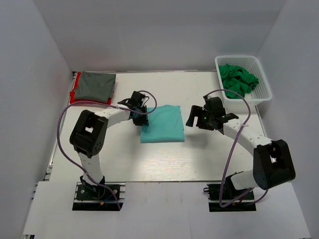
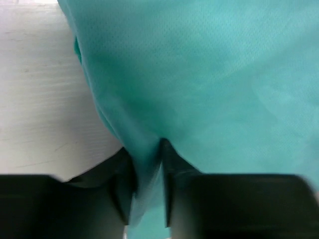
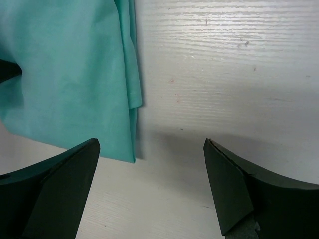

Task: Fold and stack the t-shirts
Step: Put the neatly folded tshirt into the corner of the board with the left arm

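we see a teal shirt (image 1: 162, 123) lying folded into a rough square near the middle of the table (image 1: 199, 159), between the two arms. the left gripper (image 1: 140, 118) sits at the shirt's left edge, and in the left wrist view its two dark fingers (image 2: 119, 199) stand close together with a ridge of the teal cloth (image 2: 209, 89) pinched up between them, so it is clamped on the teal shirt. the cloth rises from that pinch and fills most of the view, with bare table (image 2: 40, 99) showing to one side. the right gripper (image 1: 197, 118) is just beside the shirt's right edge. its fingers (image 3: 60, 189) stand wide apart with nothing between them, over bare table (image 3: 224, 74). the shirt's layered edge and one corner (image 3: 99, 99) lie just to the left of that gap, not touching either finger. at the far left corner of the table a grey shirt (image 1: 97, 84) lies folded on top of a red shirt (image 1: 75, 89), of which only a strip shows along the left and front sides. at the far right a white basket (image 1: 264, 74) holds crumpled green shirts (image 1: 239, 79). both piles are well apart from the teal shirt.
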`<state>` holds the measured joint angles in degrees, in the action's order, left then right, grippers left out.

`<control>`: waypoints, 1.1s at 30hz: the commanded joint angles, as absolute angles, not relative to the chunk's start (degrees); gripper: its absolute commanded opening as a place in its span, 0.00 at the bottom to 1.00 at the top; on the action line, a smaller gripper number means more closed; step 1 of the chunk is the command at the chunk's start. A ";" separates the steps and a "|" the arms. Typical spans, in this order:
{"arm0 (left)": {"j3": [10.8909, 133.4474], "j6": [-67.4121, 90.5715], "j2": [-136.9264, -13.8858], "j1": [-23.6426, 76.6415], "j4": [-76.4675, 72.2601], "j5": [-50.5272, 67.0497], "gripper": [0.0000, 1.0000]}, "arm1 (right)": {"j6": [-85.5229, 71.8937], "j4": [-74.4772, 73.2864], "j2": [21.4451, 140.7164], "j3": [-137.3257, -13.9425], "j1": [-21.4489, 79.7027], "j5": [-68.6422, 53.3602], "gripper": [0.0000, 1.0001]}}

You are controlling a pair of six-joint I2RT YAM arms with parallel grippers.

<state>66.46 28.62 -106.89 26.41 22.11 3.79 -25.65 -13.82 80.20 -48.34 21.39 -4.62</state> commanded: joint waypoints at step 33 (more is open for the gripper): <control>93.77 -20.12 -100.37 17.93 26.81 -16.62 0.00 | -25.40 -17.31 68.91 -50.36 21.09 8.88 0.90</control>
<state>90.00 -14.92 -104.64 19.18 29.32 -18.17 -25.06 -17.10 70.17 -48.12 21.21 8.01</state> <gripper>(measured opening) 0.041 0.904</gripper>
